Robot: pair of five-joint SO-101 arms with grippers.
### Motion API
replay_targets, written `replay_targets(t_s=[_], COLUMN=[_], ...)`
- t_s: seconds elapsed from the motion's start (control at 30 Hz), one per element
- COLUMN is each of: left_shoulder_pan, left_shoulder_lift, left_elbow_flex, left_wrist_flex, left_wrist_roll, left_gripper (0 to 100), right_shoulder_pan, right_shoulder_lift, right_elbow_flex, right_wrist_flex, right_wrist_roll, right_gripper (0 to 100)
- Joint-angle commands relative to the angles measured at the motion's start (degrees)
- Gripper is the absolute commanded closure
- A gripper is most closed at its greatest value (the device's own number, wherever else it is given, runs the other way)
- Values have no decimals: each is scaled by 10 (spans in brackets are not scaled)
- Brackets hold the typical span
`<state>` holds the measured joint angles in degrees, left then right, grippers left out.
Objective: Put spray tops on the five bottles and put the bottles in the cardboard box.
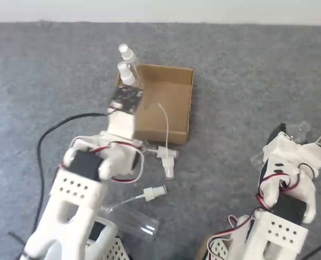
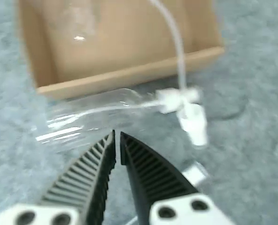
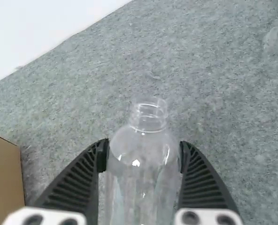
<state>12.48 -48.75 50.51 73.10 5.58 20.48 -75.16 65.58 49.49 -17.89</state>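
- My left hand point(image 2: 116, 140) is narrowed to a thin slit, with nothing between the fingers.
- Just past its tips a lying bottle point(image 2: 87, 117) stretches on its side along the near wall of the cardboard box point(image 2: 129, 75). I cannot tell whether it touches the wall.
- At that bottle's end sit the white spray tops point(image 2: 183, 110). A thin tube point(image 2: 174, 42) rises from them over the box wall.
- My right hand point(image 3: 142, 145) is spread around a clear open-necked bottle point(image 3: 141, 159), one finger on each side of its shoulder.
- In the high view the box lies in the upper middle of the frame, open side up.
- Two capped bottles point(image 1: 127, 65) stand at its upper-left corner. Whether they are inside or just outside I cannot tell.
- In the lower middle of the frame a loose spray top point(image 1: 155, 192) lies on the counter point(image 1: 242, 76), and an empty bottle point(image 1: 133, 222) lies on its side near it.
- Bare grey counter spreads between the box and my right arm at the right edge of the frame.
- A black cable point(image 1: 44, 141) loops along the left side.
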Motion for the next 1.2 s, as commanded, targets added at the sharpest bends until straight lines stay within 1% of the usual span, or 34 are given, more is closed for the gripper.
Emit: replay_targets(t_s=[0.0, 0.17, 0.27, 0.33, 0.43, 0.5, 0.63, 0.8, 1.03, 1.17], left_shoulder_pan=[-55, -52, -13, 13, 47, 68, 116, 144, 180, 187], left_shoulder_lift=[-57, -62, -62, -62, -61, -61, -60, -44, 111, 194], left_elbow_flex=[18, 20, 20, 22, 24, 24, 25, 44, 43, 22], left_wrist_flex=[-12, -16, -16, -16, -16, -16, -17, -49, -122, -138], left_wrist_roll=[-33, -31, -29, -22, 35, 50, 57, 69, 69, 103], left_gripper=[989, 988, 968, 907, 776, 724, 721, 721, 766, 765], right_shoulder_pan=[4, 4, 4, 4, 4, 5, 5, 5, 6, 6], right_shoulder_lift=[-10, -10, -10, -10, -10, -10, -10, -10, -13, -14], right_elbow_flex=[-10, -10, -10, -10, -10, -10, -10, -10, -10, -10], right_wrist_flex=[-16, -16, -16, -16, -16, -15, -15, -15, -15, -15], right_wrist_roll=[-2, -2, -2, -2, -2, -2, -2, -1, -1, -1], right_gripper=[978, 978, 978, 978, 978, 978, 978, 978, 978, 978])
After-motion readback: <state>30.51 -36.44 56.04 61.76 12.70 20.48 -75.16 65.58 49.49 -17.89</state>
